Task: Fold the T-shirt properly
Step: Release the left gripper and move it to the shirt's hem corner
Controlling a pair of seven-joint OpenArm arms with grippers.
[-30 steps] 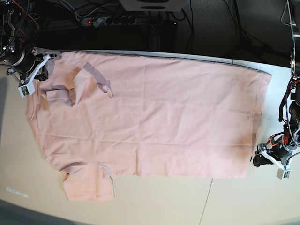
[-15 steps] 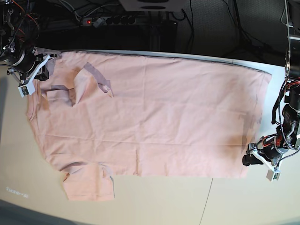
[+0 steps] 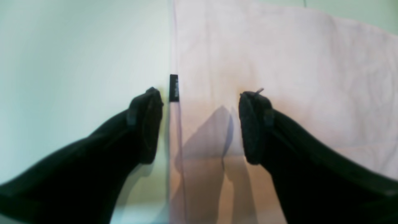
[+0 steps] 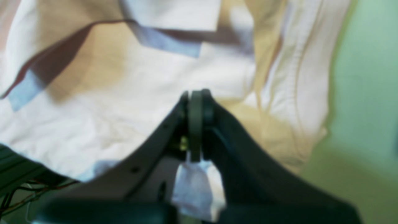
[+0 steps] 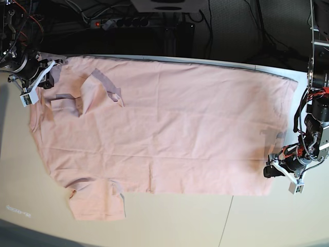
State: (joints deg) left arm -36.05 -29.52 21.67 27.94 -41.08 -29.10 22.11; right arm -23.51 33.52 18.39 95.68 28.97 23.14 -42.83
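Left gripper (image 3: 200, 124): black two-finger tool, jaws spread wide with nothing between them; in the left wrist view we see one finger over the bare table and the other over cloth, so it straddles the shirt's straight edge. In the base view (image 5: 275, 171) we place it at the shirt's lower right corner.

Right gripper (image 4: 196, 124): black two-finger tool, jaws pressed fully together; in the right wrist view a bit of pale cloth shows right below the tips, but we cannot tell whether it is pinched. In the base view (image 5: 37, 77) we place it at the shirt's upper left corner.

T-shirt (image 5: 169, 128): large pale pink short-sleeved cotton T-shirt, spread flat across most of the table, plain side up. One sleeve sticks out at bottom left; the upper left part is rumpled, with folded-over flaps.

Black tag (image 3: 174, 88): small dark rectangle on the shirt's edge, just ahead of the left gripper's fingers.

Table (image 5: 180, 221): pale beige top, bare strip along the near side of the shirt.

Power strip (image 5: 121, 22): dark, with a red light, behind the table.
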